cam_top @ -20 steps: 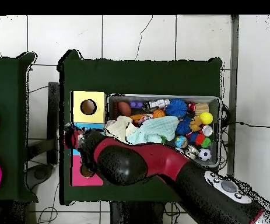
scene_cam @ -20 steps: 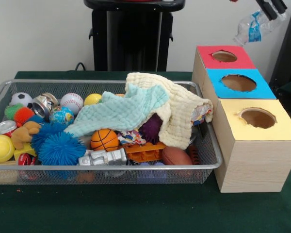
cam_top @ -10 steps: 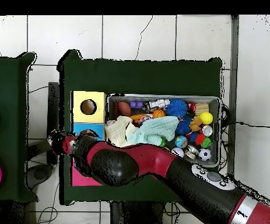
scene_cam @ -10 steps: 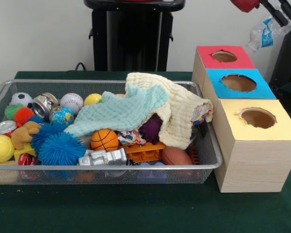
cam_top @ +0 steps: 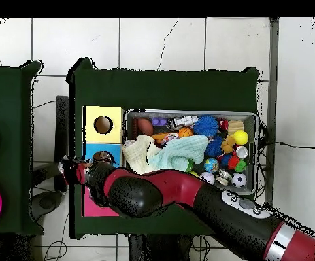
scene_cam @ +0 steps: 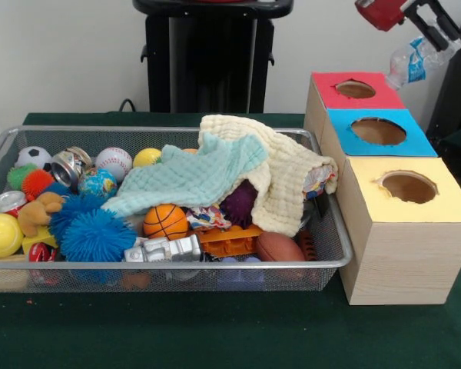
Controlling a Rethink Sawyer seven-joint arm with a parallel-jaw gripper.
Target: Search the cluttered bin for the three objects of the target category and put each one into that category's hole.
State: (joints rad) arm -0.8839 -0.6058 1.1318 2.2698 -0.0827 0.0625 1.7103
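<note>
The black gripper [scene_cam: 434, 27], clamping a crumpled clear plastic bottle [scene_cam: 412, 60], needed centring over the round blue-topped hole [scene_cam: 378, 131] before releasing.

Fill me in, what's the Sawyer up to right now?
The claw is up beside the right side of the boxes, shut on a crumpled clear plastic bottle with a blue label. It hangs off the outer side of the blue-topped box, not above the blue box's hole, so nothing has been dropped yet. The bin is full of balls and toys, partly under a cream cloth and a mint cloth.
</note>
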